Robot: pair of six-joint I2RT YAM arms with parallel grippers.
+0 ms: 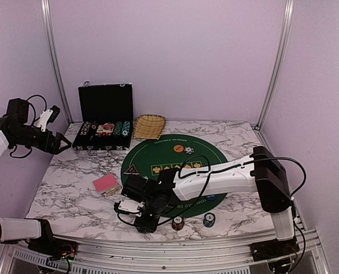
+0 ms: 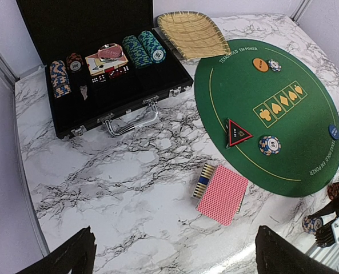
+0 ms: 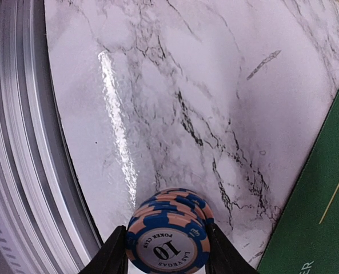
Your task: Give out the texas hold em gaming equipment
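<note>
My right gripper (image 3: pixel 168 254) is shut on a small stack of blue-and-peach poker chips (image 3: pixel 169 237) marked 10, low over the marble near the table's front edge (image 1: pixel 142 220). It also shows in the left wrist view (image 2: pixel 329 220). My left gripper (image 2: pixel 175 257) is open and empty, raised at the far left (image 1: pixel 56 142). Pink-backed cards (image 2: pixel 222 194) lie on the marble left of the green mat (image 2: pixel 283 80). On the mat are a black-red triangle (image 2: pixel 236 133), an orange disc (image 2: pixel 260 64), a blue disc (image 2: pixel 334 132) and two chips (image 2: pixel 269 144) (image 2: pixel 275 65).
An open black case (image 2: pixel 100 63) with rows of chips stands at the back left, and a woven basket (image 2: pixel 192 34) is beside it. Two stacks of chips (image 1: pixel 178 223) (image 1: pixel 208 219) stand near the front edge. The right arm (image 1: pixel 226 177) stretches across the mat.
</note>
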